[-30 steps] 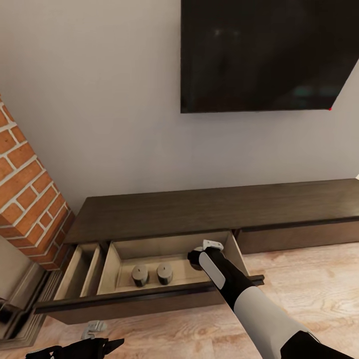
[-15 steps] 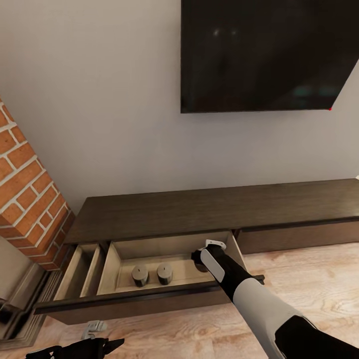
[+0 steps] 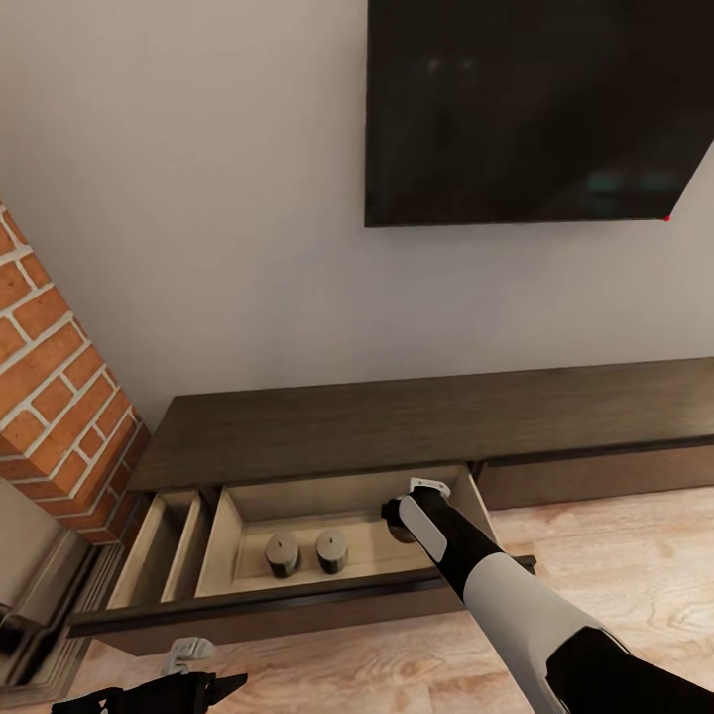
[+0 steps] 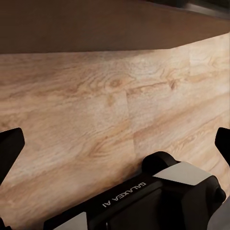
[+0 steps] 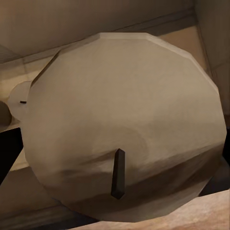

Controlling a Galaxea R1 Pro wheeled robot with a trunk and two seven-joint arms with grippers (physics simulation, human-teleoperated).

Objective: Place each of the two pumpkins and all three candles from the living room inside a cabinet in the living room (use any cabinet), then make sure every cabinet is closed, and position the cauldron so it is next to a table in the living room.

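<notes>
**Right arm reaching into the open drawer, third candle at its gripper**

Nearest, at the lower left of the head view, the left gripper hangs low over the wood floor, in front of the cabinet's pulled-out drawer front. In the left wrist view its dark fingertips sit at opposite edges with bare floor between them: spread wide, holding nothing.

The right arm rises from the lower right corner and stretches forward and to the left, crossing the drawer's front edge and dipping into its right end. The right gripper sits low in the pale interior, wrist tilted down. A candle with a short dark wick lies directly before the right wrist camera, very close. Whether the jaws clamp it or stand apart around it, I cannot tell.

Two more candles stand upright side by side near the drawer's middle, to the left of the gripper and apart from it. A narrower compartment lies at the drawer's left end.

Farther back, a dark screen hangs on the wall above the cabinet, and a brick column stands at left.
</notes>
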